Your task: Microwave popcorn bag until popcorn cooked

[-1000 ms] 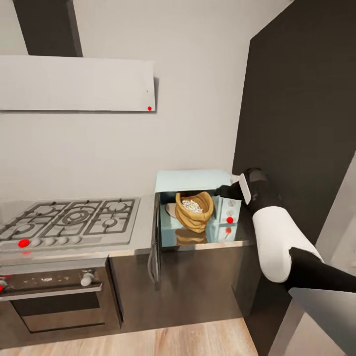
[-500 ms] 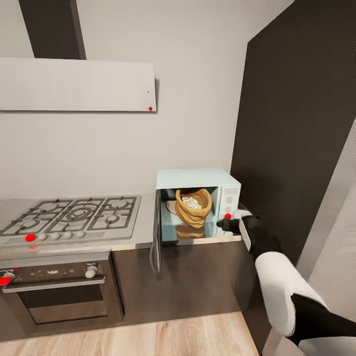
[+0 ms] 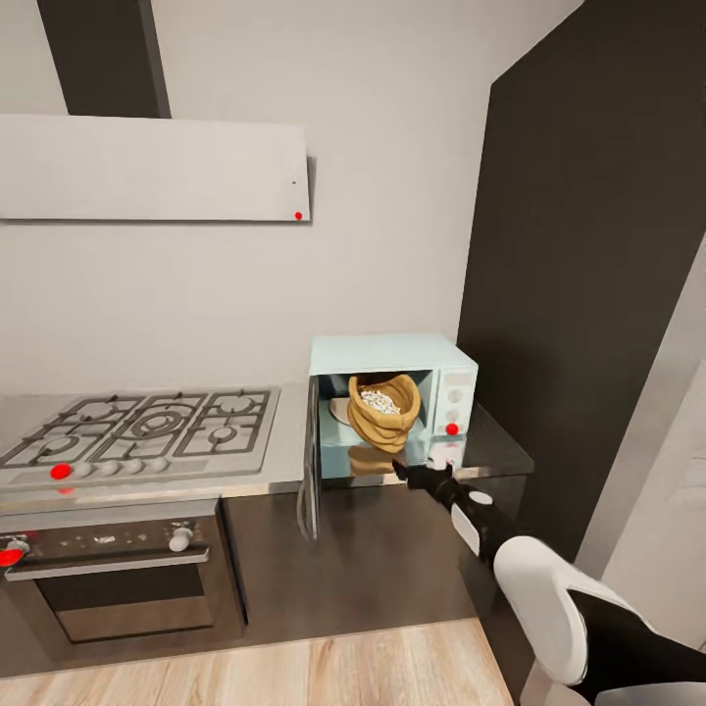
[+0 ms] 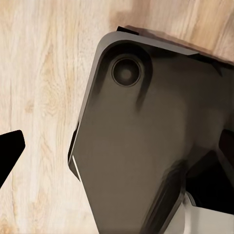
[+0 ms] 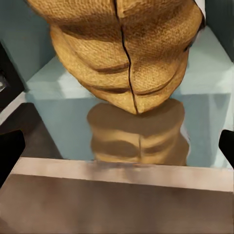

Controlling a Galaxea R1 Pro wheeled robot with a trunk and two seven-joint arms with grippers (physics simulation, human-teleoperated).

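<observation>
A grey gas hob (image 3: pixel 142 431) with black grates is seen at the left. Round knobs are lined up along its near edge, and a red dot (image 3: pixel 61 472) is lit beside them. Under the hob, a black oven (image 3: pixel 118 574) with a steel bar handle is set into the dark cabinets. A knob (image 3: pixel 180 539) is found on its front, and another red dot (image 3: pixel 9 557) is seen at its far left. High on the pale wall (image 3: pixel 392 196), a flat white hood (image 3: pixel 152 169) is hung, with a small red dot at its right corner. A tall dark panel (image 3: pixel 588 245) is stood at the right. A wooden floor (image 3: pixel 294 672) is laid near the bottom.
</observation>
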